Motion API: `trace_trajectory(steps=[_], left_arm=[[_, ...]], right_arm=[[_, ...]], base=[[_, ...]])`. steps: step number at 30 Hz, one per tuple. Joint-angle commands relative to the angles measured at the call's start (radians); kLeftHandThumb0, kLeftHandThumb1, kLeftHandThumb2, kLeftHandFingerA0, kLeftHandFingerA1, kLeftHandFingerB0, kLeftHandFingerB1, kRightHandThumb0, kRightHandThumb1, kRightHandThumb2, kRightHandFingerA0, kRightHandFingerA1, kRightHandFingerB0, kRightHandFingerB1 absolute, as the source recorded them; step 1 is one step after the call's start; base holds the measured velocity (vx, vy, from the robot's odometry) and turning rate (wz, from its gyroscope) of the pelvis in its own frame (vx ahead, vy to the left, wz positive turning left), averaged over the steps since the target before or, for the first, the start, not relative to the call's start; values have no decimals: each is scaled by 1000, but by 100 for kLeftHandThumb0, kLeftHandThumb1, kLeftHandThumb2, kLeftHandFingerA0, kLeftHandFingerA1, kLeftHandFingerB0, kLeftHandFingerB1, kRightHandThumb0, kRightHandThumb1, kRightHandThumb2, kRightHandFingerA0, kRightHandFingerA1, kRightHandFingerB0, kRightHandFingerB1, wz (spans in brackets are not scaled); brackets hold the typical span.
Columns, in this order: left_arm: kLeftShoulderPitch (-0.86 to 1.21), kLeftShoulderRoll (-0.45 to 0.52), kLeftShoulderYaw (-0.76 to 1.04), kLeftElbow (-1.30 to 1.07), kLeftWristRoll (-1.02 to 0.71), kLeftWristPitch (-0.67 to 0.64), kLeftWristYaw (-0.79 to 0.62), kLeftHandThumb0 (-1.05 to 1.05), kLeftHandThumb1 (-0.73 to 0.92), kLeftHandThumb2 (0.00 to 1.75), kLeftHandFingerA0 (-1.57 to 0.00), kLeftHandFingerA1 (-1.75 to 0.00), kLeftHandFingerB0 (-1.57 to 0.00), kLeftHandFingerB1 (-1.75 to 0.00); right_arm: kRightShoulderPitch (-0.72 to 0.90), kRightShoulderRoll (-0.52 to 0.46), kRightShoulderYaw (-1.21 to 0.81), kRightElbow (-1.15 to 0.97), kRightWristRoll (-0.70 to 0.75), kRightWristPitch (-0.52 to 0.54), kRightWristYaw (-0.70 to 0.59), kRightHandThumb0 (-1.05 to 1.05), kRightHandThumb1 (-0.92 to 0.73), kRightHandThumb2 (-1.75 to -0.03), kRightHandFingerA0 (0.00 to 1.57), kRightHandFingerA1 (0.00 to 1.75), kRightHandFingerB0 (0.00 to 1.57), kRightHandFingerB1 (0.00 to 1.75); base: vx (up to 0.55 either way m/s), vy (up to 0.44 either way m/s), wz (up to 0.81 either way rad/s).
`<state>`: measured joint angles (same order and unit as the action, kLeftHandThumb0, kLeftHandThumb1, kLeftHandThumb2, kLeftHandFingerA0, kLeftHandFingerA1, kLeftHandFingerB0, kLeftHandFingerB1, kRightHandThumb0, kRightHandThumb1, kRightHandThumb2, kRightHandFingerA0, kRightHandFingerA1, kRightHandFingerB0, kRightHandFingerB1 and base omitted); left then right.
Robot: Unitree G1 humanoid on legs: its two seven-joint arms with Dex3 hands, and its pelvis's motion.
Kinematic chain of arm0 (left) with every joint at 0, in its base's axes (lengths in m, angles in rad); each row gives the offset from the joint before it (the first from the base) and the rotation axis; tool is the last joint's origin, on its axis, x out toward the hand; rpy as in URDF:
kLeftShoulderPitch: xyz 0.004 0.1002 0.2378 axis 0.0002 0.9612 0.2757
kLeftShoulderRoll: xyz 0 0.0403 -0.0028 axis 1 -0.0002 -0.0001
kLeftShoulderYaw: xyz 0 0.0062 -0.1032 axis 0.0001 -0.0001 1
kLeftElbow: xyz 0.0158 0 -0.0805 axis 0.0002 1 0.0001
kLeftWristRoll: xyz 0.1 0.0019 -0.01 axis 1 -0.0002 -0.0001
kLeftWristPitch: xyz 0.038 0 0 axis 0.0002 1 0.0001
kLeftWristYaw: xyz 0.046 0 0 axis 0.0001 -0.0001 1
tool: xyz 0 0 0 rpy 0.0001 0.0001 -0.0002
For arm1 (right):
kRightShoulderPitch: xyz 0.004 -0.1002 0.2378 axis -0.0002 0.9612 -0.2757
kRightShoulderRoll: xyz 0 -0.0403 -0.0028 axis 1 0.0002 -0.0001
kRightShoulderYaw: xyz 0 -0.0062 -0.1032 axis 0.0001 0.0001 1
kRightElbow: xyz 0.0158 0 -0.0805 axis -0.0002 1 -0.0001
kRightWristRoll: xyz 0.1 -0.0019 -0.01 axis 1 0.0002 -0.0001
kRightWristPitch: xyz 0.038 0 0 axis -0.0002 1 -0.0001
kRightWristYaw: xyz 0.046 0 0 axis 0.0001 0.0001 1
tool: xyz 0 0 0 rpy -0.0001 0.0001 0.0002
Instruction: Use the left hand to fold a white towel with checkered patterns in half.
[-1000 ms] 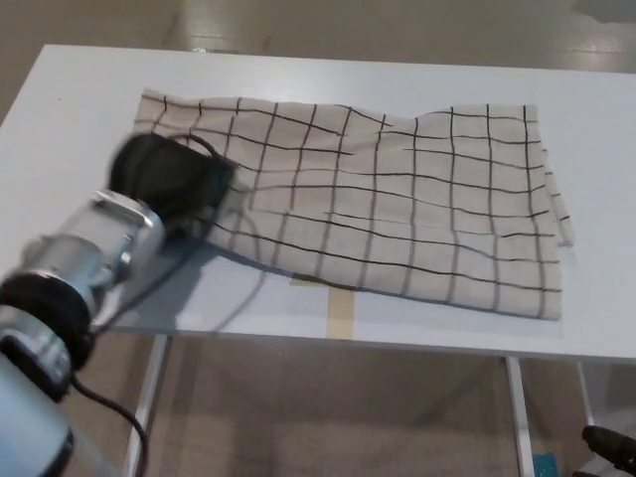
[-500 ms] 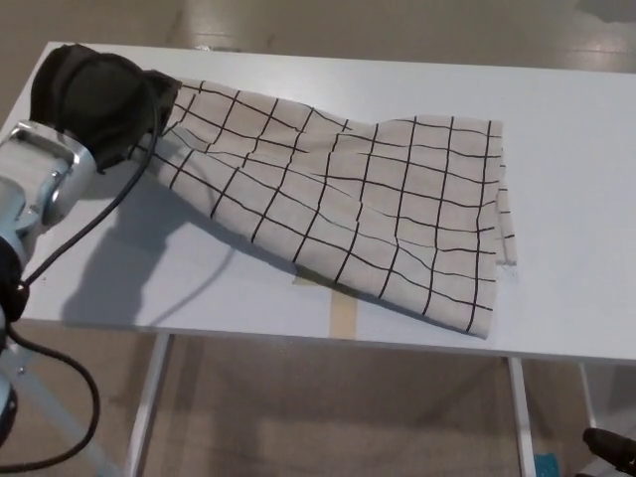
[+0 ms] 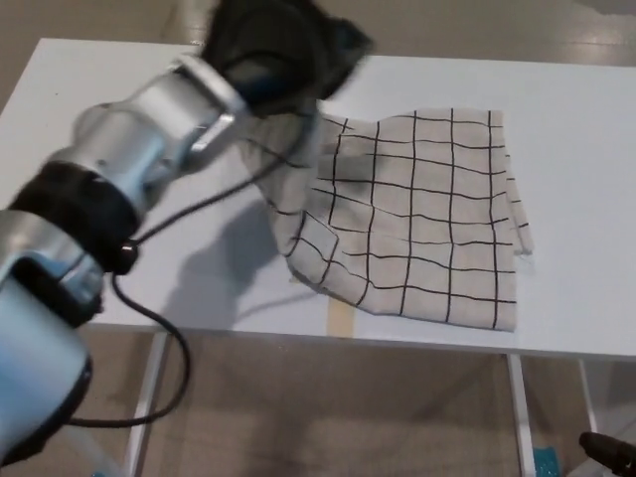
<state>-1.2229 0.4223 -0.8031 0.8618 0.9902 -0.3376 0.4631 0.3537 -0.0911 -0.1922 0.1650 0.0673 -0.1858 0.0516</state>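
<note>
A white towel (image 3: 427,214) with black checks lies on the right half of the white table (image 3: 119,129). Its left part is lifted off the surface and hangs from my left hand (image 3: 278,45), which is raised above the table near the far edge and shut on the towel's edge. The silver forearm (image 3: 149,134) reaches in from the lower left and casts a shadow on the table. The lifted cloth drapes down in folds to the part resting flat. My right hand shows only at the bottom right corner.
A strip of tan tape (image 3: 341,316) marks the table's front edge under the towel. Table legs (image 3: 151,397) and the tan floor show below. The small dark shape at the bottom right corner is my right hand.
My left hand has swung from the table's far left corner up and rightward, carrying the towel's left edge with it. The towel is bunched over to the right.
</note>
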Motion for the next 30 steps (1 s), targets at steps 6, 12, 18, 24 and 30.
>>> trace_trajectory(steps=[6,12,18,24,30], left_arm=[[-46,-98,-71,-45,82,-93,-27,-29,53,56,-84,-175,-103,-102],[-33,-172,-114,-38,119,-88,-15,-35,52,56,-87,-175,-72,-165],[1,-225,-137,-35,101,-118,-100,-35,38,75,-120,-145,-92,-126],[74,-300,-139,-26,20,-54,-462,-32,53,53,-72,-175,-95,-69],[142,-346,-123,-40,-48,40,-761,-70,51,57,0,-15,-12,-29]], right_arm=[[17,3,8,-43,-8,28,-7,-40,-58,-57,63,64,70,51],[12,8,-2,-27,28,11,20,-40,-58,-58,64,65,72,50],[14,12,-2,-22,36,0,29,-38,-58,-57,65,64,72,51],[18,2,8,-42,-7,18,2,-37,-57,-58,64,64,72,51],[13,0,8,-49,-1,20,5,-37,-57,-58,65,62,73,51]], base=[[0,0,0],[0,0,0],[0,0,0],[0,0,0],[0,0,0]])
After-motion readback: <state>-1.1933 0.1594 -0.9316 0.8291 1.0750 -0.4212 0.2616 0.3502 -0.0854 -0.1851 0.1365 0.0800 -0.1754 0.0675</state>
